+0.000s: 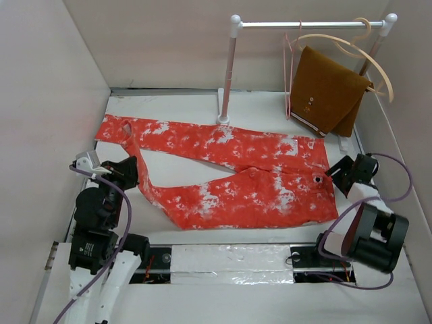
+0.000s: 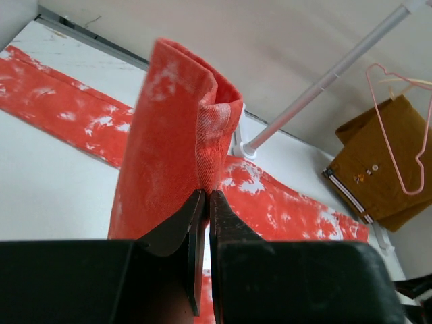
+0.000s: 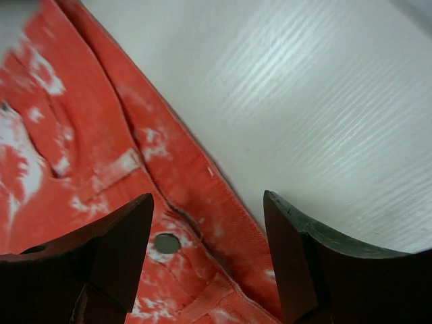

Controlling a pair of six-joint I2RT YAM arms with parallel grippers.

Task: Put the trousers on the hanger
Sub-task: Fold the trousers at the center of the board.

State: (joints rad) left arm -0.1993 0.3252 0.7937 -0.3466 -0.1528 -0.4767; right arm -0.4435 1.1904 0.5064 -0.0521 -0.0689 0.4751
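The orange-red trousers (image 1: pixel 229 175) lie spread on the white table, legs pointing left and waist to the right. My left gripper (image 1: pixel 131 172) is shut on the end of the near leg. In the left wrist view the leg end (image 2: pixel 182 115) stands up from the closed fingertips (image 2: pixel 206 196). My right gripper (image 1: pixel 337 177) is open and empty just over the waistband, its jaws either side of the band (image 3: pixel 209 202) near the button (image 3: pixel 167 243). The pink wire hanger (image 1: pixel 288 74) hangs on the rail at the back right; it also shows in the left wrist view (image 2: pixel 387 133).
A white-posted clothes rail (image 1: pixel 304 25) stands at the back, its left post base (image 1: pixel 223 120) touching the trousers' far edge. A brown folded cloth (image 1: pixel 327 91) hangs on a beige wooden hanger (image 1: pixel 364 50) beside the pink one. Walls close in on the left, back and right.
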